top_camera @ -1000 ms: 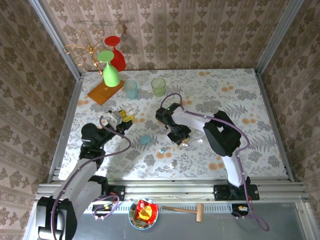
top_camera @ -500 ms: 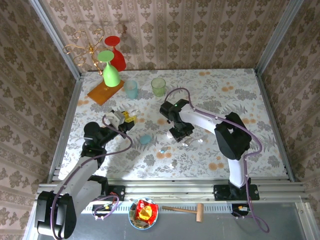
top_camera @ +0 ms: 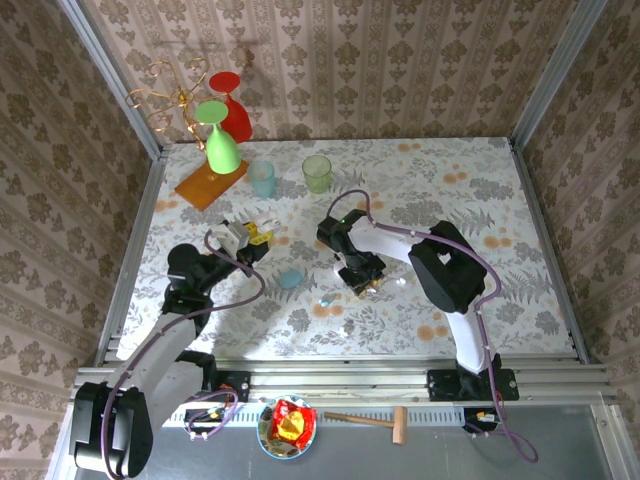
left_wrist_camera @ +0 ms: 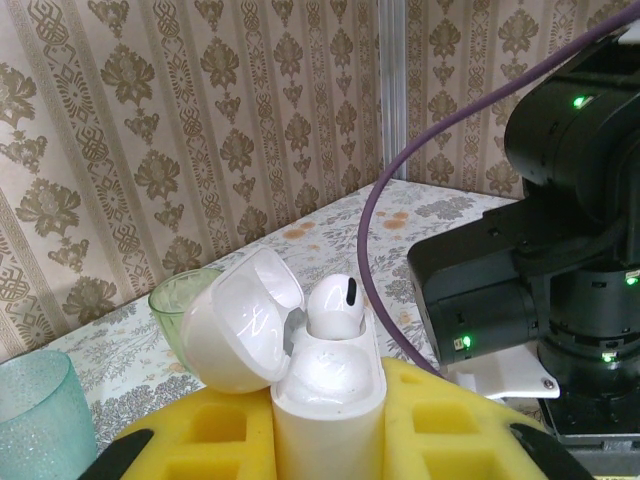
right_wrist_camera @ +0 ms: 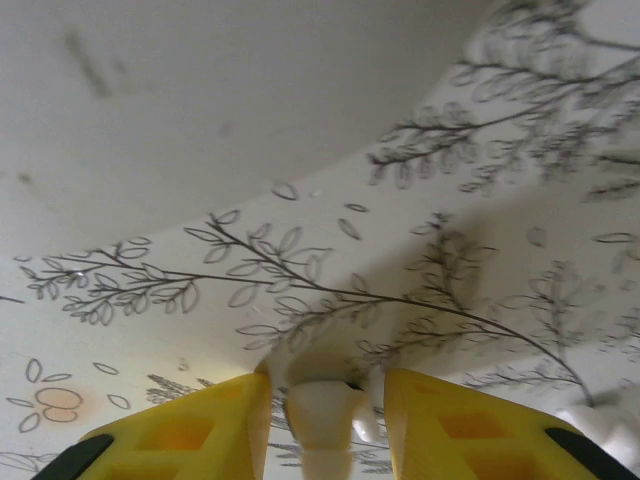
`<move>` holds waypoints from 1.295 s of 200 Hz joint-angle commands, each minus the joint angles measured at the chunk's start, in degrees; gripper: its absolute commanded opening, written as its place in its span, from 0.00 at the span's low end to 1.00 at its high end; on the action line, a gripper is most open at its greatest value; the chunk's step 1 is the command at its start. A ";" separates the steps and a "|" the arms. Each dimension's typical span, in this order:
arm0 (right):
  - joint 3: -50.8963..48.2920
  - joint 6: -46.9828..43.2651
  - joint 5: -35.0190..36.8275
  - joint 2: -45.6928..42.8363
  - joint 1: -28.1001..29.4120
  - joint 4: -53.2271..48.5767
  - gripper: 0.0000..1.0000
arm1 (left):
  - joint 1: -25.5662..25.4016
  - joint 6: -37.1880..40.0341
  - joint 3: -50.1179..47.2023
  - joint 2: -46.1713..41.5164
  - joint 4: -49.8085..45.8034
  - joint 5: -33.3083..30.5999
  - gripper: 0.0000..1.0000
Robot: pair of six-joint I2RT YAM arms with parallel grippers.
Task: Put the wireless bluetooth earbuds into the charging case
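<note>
We see the case (left_wrist_camera: 328, 400) standing upright, clamped between the yellow pads (left_wrist_camera: 200, 440) of the left gripper (top_camera: 250, 232). It is white and glossy, its rounded lid (left_wrist_camera: 240, 330) is hinged back to the left, and one white earbud (left_wrist_camera: 333, 305) with a dark slot sits in it. The right gripper (top_camera: 366, 284) is down at the table (top_camera: 500, 200), its pads drawn in close on a second earbud (right_wrist_camera: 322, 410), a small white stem standing between them on the leaf-patterned cloth. We count more small buds lying loose near it: a pale-blue one (top_camera: 326, 300), a white one (top_camera: 348, 322) nearer the bases, and another white one (top_camera: 400, 283) just to its right. A blue case (top_camera: 290, 279) lies between the two grippers. The right gripper works mid-table, well apart from the side rails, with bare cloth to its right; the two cups (top_camera: 290, 175) stand behind, toward the far wall. Against half a second ago, the right arm's elbow has swung inward and its gripper has dropped toward the near edge, while the left arm has kept its pose.
</note>
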 commanded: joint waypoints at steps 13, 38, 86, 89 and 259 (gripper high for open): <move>-1.52 -0.89 -0.39 2.03 0.26 0.06 0.33 | -0.45 1.03 1.38 -0.64 0.88 0.26 0.00; -1.69 -0.90 -0.23 2.06 0.21 0.15 0.26 | -0.46 1.01 1.51 -0.61 0.92 0.17 0.00; -1.61 -0.37 0.11 -0.80 0.21 0.19 0.23 | -0.43 1.01 1.65 -0.63 0.81 0.32 0.00; -1.62 -0.30 0.13 -1.22 0.21 0.16 0.23 | -0.44 1.01 1.65 -0.64 0.79 0.28 0.00; -12.28 -3.06 -11.20 -42.20 0.30 33.82 0.24 | -9.80 0.14 6.08 8.42 2.56 2.54 0.00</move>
